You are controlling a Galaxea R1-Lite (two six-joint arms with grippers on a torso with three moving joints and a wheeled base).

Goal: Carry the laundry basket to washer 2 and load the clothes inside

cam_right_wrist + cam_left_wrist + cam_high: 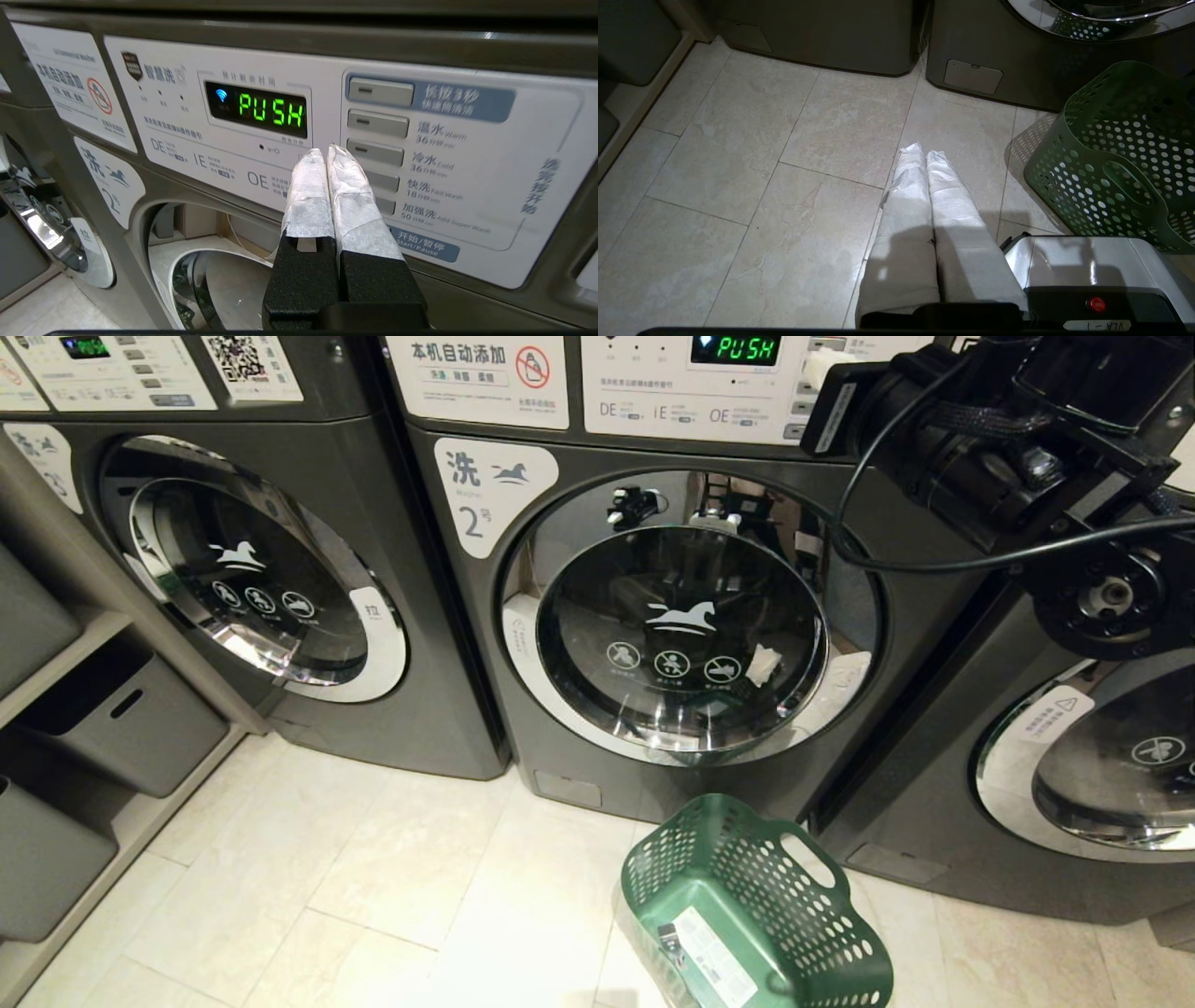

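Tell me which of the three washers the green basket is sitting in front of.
The middle one, washer 2, marked with a white "2" label beside its door. The laundry basket stands upright on the floor at its base; the other two washers stand either side.

"PUSH", "2" on washer 2 (672, 616)

The pale tiled floor (373, 877) is the landmark. At its far edge stand three dark grey front-load washers (280, 588), (1074, 784), each with a closed chrome-rimmed glass door bearing a white horse logo. Along the floor's left edge runs a shelf unit (65, 663) holding grey storage bins (121, 723). A QR-code sticker (245, 359) sits high on the left washer's panel.
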